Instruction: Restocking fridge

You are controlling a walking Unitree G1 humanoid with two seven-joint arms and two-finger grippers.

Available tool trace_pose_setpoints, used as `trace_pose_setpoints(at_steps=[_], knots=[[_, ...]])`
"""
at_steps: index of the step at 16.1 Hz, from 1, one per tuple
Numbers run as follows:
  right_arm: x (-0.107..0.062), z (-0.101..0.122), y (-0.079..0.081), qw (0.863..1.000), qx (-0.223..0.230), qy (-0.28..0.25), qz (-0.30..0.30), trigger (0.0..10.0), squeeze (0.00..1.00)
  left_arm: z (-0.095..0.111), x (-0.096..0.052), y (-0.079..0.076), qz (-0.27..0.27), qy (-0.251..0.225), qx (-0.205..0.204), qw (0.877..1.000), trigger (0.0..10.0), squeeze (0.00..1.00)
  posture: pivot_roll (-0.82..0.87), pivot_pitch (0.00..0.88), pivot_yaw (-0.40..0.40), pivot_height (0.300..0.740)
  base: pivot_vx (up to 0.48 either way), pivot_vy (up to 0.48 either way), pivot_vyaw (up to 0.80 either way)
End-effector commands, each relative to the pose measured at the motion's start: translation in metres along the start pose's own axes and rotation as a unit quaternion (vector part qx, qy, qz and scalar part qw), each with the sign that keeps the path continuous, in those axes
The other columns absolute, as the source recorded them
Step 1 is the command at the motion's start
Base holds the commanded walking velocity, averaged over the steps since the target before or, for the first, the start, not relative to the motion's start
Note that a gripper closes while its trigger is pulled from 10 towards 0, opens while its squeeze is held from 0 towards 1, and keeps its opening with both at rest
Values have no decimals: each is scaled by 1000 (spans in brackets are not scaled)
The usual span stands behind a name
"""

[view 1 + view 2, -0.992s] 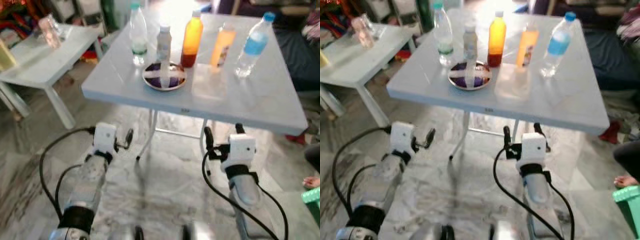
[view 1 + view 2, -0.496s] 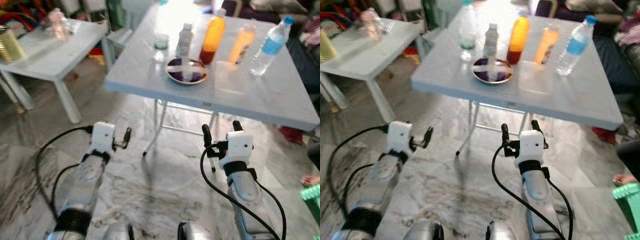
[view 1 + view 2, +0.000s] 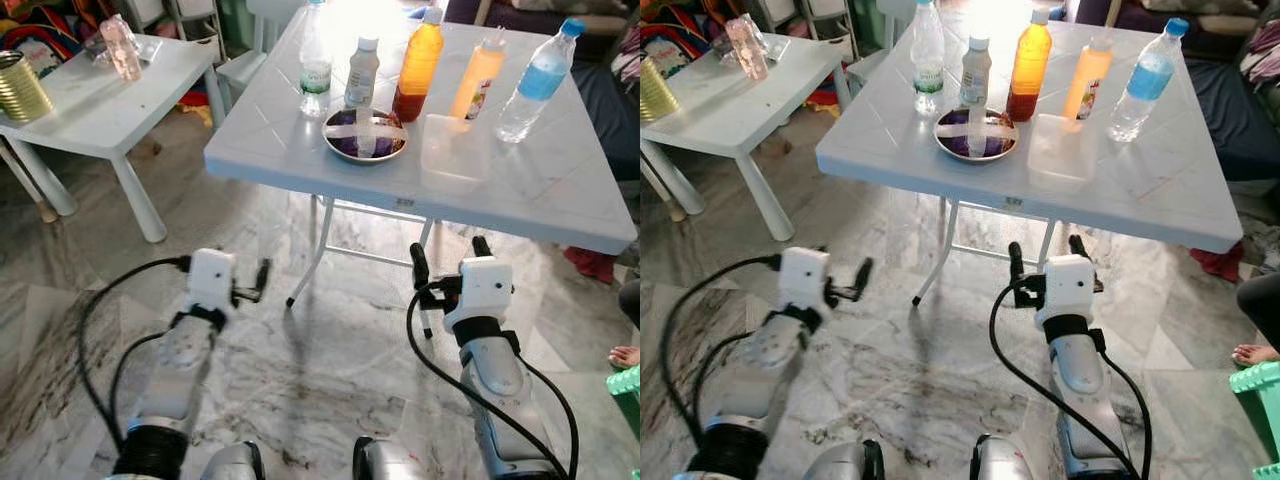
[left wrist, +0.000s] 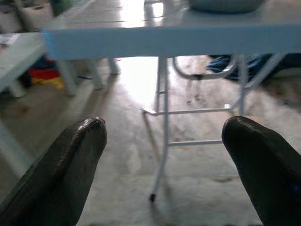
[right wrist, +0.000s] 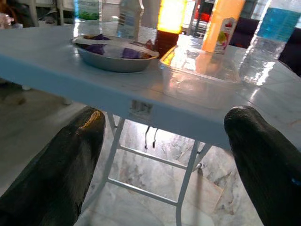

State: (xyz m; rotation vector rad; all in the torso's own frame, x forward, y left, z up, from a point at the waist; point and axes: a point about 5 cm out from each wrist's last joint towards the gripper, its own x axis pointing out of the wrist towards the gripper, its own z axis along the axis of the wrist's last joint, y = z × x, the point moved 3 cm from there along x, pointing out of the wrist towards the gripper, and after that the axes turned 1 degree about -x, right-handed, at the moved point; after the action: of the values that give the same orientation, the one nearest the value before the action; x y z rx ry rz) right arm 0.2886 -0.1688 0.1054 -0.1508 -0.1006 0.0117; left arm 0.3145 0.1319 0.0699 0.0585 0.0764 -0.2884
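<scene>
Ahead of both hands, all stock sits untouched on the tabletop (image 3: pixel 1160 190): bottles (image 3: pixel 1029 58), foil-covered bowl (image 3: pixel 976 134), clear container (image 3: pixel 1062 152). Left hand (image 3: pixel 862 283) and right hand (image 3: pixel 1045 262) spread, empty, short of the edge. Nothing restocked yet; no fridge visible.

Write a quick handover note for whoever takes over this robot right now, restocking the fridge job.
Left gripper: open, empty, held at about tabletop height short of the table.
Right gripper: open, empty, just short of the table's near edge.
On the folding table: clear water bottle, small white bottle, orange juice bottle, orange squeeze bottle, blue-label water bottle, covered bowl, clear plastic container.
Done: nothing picked up.
Left: grasp each item and carry it to the fridge.
</scene>
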Motion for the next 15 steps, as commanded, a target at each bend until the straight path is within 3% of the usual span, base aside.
trace_pose_setpoints(at_steps=[1,4,13,15], knots=[[3,2,-5,1000,3,-1,-8,10000,0,6,1,-1,-10,-11,-2,1000,10000,0,-41,92,-5,740,244,0,-538],[4,2,-6,1000,4,-2,-11,10000,0,8,1,-1,-11,-14,-5,1000,10000,0,-41,91,-3,740,292,0,-756],[6,10,-5,1000,2,-15,-7,10000,0,12,1,-3,-10,-22,-20,999,10000,0,-40,87,-15,740,341,0,0],[7,12,-3,1000,-5,-20,0,10000,0,13,0,-3,-11,-26,-29,999,10000,0,-41,88,-18,740,0,0,0]])
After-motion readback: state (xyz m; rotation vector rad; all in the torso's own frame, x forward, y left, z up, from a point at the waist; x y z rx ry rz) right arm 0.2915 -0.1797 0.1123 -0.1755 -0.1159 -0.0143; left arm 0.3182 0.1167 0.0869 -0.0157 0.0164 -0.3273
